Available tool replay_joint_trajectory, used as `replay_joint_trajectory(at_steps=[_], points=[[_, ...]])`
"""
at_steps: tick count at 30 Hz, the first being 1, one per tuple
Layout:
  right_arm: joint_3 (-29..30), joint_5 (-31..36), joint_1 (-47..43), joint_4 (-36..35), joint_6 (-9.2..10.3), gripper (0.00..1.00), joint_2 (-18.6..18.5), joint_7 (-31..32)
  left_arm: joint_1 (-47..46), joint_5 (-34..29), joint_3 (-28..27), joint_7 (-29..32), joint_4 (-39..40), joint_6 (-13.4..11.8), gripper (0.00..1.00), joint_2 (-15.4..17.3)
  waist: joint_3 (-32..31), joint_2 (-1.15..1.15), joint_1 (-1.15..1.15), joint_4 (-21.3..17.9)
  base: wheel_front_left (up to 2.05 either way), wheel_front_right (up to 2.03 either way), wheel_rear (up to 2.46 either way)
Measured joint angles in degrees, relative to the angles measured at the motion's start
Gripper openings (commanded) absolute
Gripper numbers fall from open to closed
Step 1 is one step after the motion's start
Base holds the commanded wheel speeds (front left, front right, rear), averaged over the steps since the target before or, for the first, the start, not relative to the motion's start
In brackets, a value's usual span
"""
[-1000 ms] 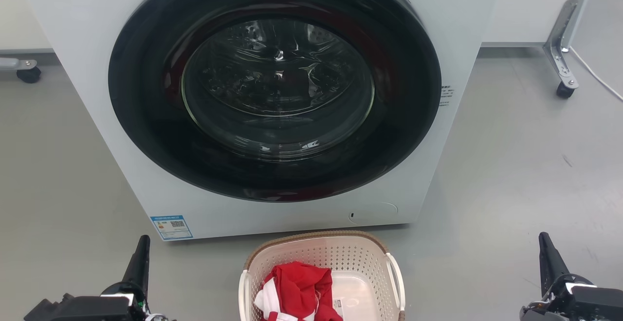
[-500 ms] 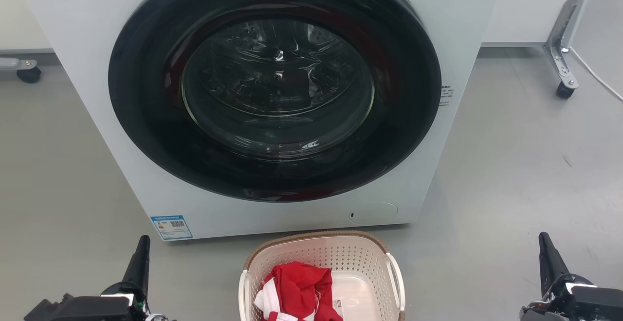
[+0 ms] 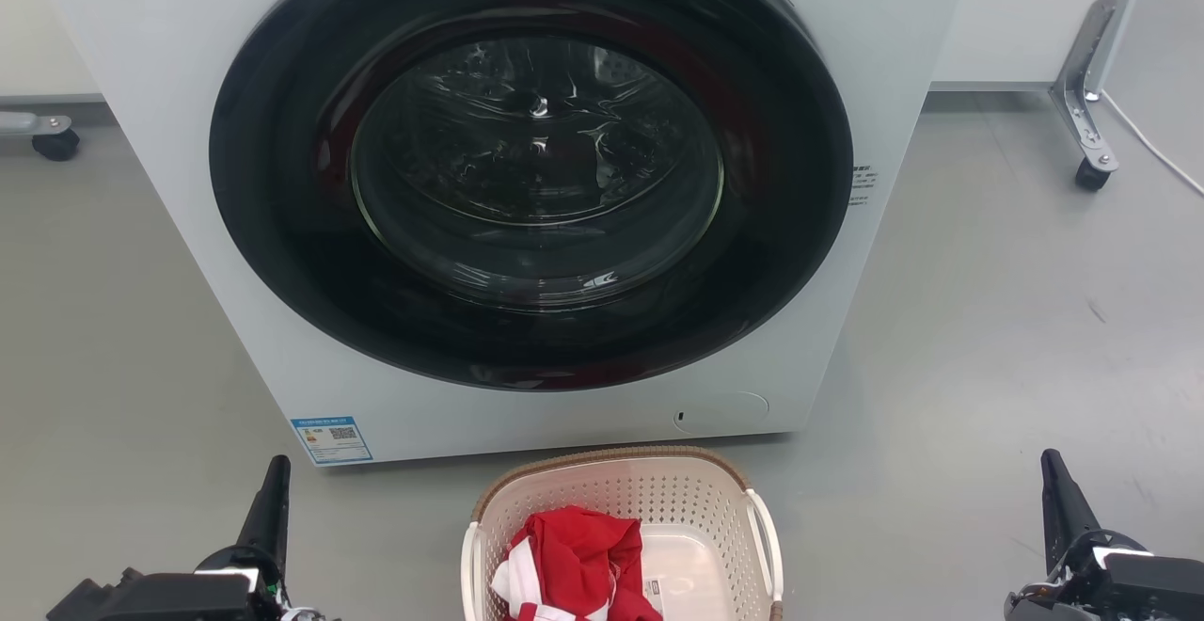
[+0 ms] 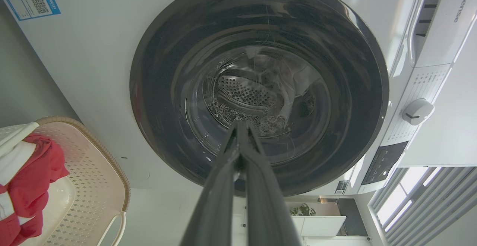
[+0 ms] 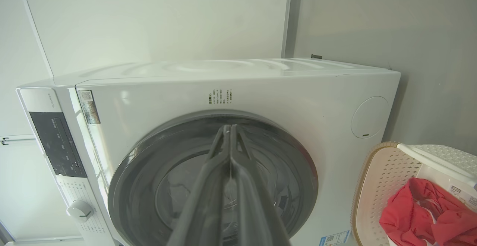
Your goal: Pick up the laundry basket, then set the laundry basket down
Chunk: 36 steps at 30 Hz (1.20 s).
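Now both jaws sit closed, flanking laundry basket (image 3: 658, 499)

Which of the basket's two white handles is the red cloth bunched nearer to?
The left handle: the red cloth is heaped on that side of the laundry basket, while bare floor of the basket lies beside the right handle.

Left gripper (image 3: 277, 463) is showing long, matte dark-grey fingers (image 4: 220, 186) tapering to a narrow tip. Behind the fingers, a black blocky housing (image 3: 155, 597) is carrying a white plate (image 3: 221, 579) and thin wiring (image 3: 276, 592). Right gripper (image 3: 1050, 456) is presenting matching fingers, a black round collar (image 3: 1091, 546) and a white plate.
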<state>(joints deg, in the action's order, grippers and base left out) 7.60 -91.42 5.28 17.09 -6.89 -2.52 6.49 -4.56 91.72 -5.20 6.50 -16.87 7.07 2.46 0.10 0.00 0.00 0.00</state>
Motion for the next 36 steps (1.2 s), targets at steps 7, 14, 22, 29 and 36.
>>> replay_joint_trajectory(at_steps=[7,14,22,29,36], points=[[0.0,0.0,0.0,0.0,0.0,0.0,0.0,0.0,0.0,0.0,0.0,0.0,0.0,0.0,0.0,0.0,0.0,0.0,0.0,0.0,0.0,0.0,0.0],[0.0,0.0,0.0,0.0,0.0,0.0,0.0,0.0,0.0,0.0,0.0,0.0,0.0,0.0,0.0,0.0,0.0,0.0,0.0,0.0,0.0,0.0,0.0],[0.0,0.0,0.0,0.0,0.0,0.0,0.0,0.0,0.0,0.0,0.0,0.0,0.0,0.0,0.0,0.0,0.0,0.0,0.0,0.0,0.0,0.0,0.0],[0.0,0.0,0.0,0.0,-0.01,0.0,0.0,0.0,0.0,0.0,0.0,0.0,0.0,0.0,0.0,0.0,0.0,0.0,0.0,0.0,0.0,0.0,0.0],[0.0,0.0,0.0,0.0,-0.01,0.0,0.0,0.0,0.0,0.0,0.0,0.0,0.0,0.0,0.0,0.0,0.0,0.0,0.0,0.0,0.0,0.0,0.0]])
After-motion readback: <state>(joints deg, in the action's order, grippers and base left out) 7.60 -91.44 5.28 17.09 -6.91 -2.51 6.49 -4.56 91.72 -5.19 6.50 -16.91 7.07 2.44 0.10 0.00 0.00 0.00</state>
